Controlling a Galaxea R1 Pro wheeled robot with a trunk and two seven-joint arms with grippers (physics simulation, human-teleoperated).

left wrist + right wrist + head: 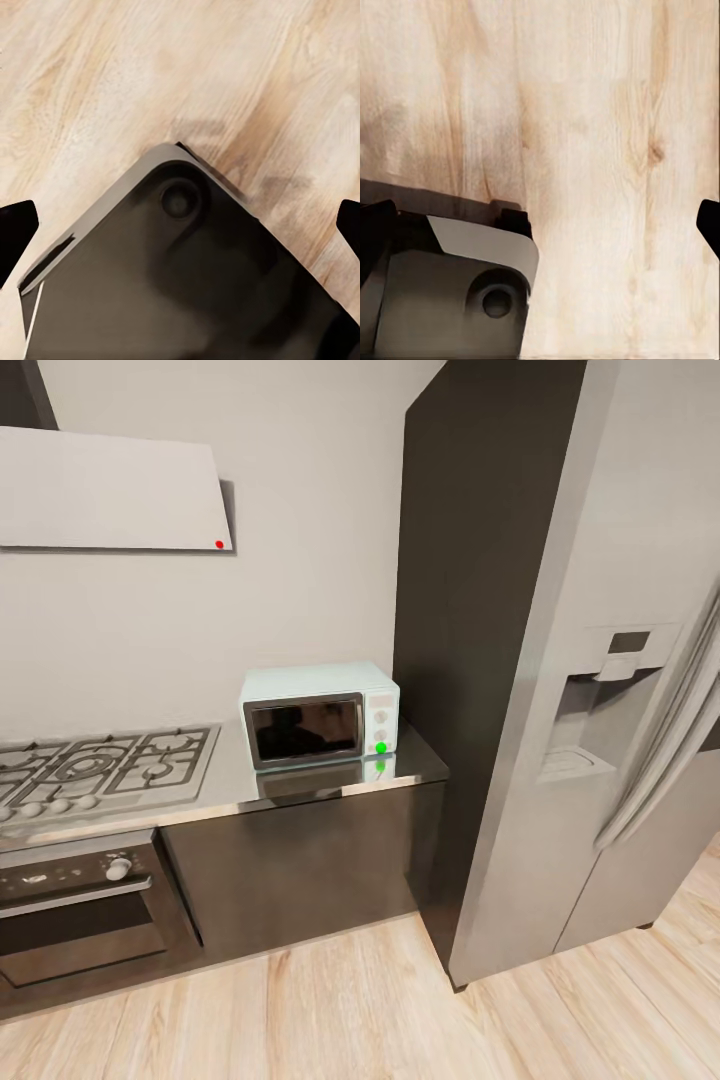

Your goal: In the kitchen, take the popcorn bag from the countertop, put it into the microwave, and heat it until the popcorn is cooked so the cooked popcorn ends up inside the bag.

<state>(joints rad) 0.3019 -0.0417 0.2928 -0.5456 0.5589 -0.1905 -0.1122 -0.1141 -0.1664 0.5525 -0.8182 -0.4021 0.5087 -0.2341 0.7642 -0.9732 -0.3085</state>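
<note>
Our left gripper (180, 225) and right gripper (540, 217) hang spread over the floor (585, 112), holding nothing. The microwave (320, 713) sits shut on the counter (415, 755), well ahead. No bag in sight; it may be inside or elsewhere.

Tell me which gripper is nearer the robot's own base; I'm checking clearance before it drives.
Probably left: the left gripper hangs directly over the base, while the right gripper hangs over floor beside it.
</note>
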